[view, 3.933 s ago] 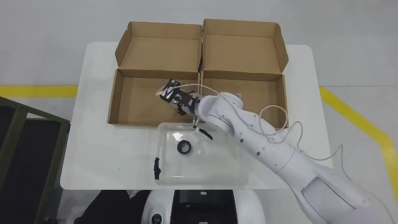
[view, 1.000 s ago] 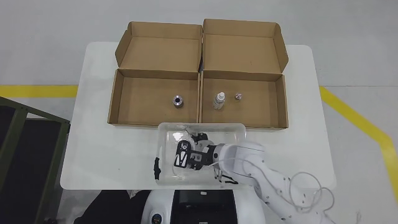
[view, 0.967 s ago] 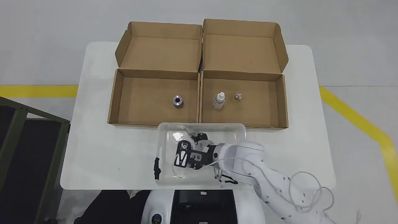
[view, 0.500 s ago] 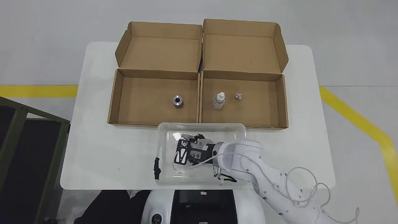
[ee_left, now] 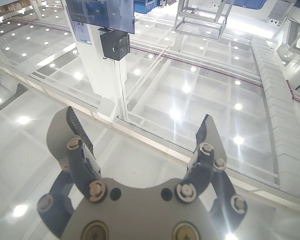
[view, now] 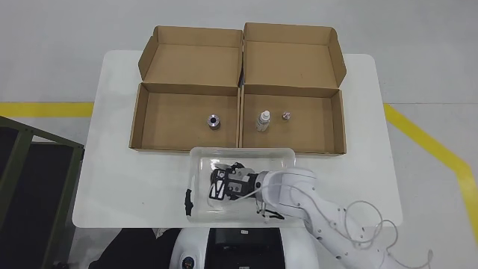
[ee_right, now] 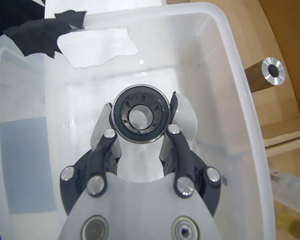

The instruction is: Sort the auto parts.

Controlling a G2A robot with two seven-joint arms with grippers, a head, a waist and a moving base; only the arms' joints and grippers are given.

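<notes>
My right gripper (ee_right: 141,103) is down inside the clear plastic tub (ee_right: 227,26) and is shut on a black ring-shaped bearing (ee_right: 118,116), one finger on each side. From above, this gripper (view: 219,181) sits in the left half of the tub (view: 243,149) at the table's near edge. A silver metal cylinder (view: 213,121) stands in the left cardboard box (view: 164,138); the wrist camera sees the cylinder (ee_right: 272,71) past the tub wall. My left gripper (ee_left: 138,116) points up at a ceiling, open and holding nothing.
The right cardboard box (view: 321,131) holds a small clear bottle (view: 263,119) and a small part (view: 285,115). Both boxes have their lids folded back at the far side. Black torn tape (ee_right: 40,33) sticks to the tub's rim.
The right arm has come back from the left box, where the metal cylinder now stands, into the tub. Over the last second the gripper with the bearing has barely shifted.
</notes>
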